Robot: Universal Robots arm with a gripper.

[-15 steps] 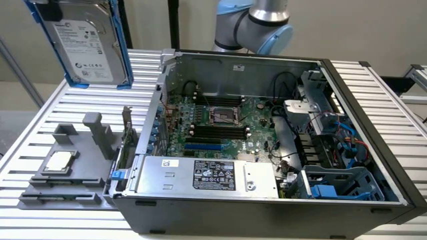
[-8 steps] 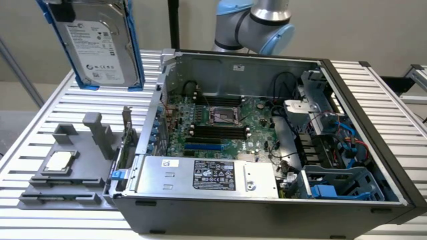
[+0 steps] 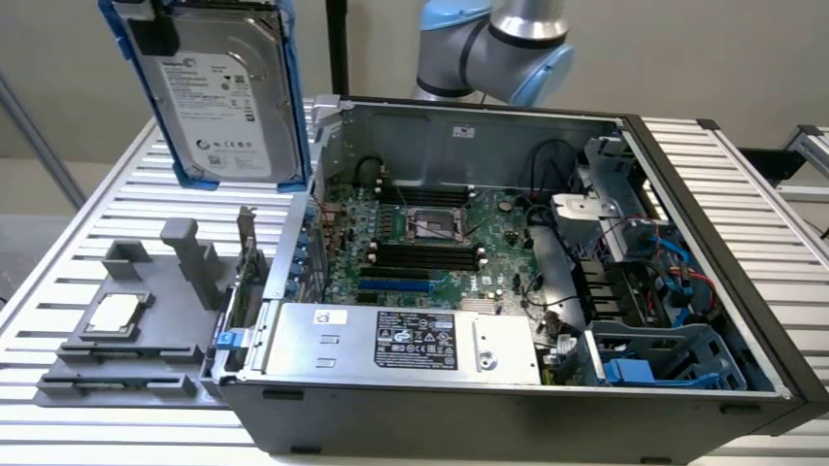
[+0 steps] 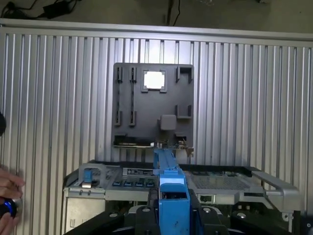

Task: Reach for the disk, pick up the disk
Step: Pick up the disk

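**Disk up in the air, clear of the case**

The arm (image 3: 499,44) reached in from the far side, and the disk (image 3: 220,92) hung upright, high above the table (image 3: 116,204) at the exterior view's left. In the wrist view the gripper (image 4: 173,215) pointed down, black fingers (image 4: 142,218) clamped on the disk's blue rail. Below sat the open computer case (image 3: 518,291) and the grey tray (image 3: 130,320) with its small chip (image 3: 115,313).

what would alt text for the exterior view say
A hard drive with blue side rails and a white barcode label hangs upright in the air above a slatted metal table, held at its top edge. Beside it lies an open computer case, motherboard exposed, next to a grey fixture tray.
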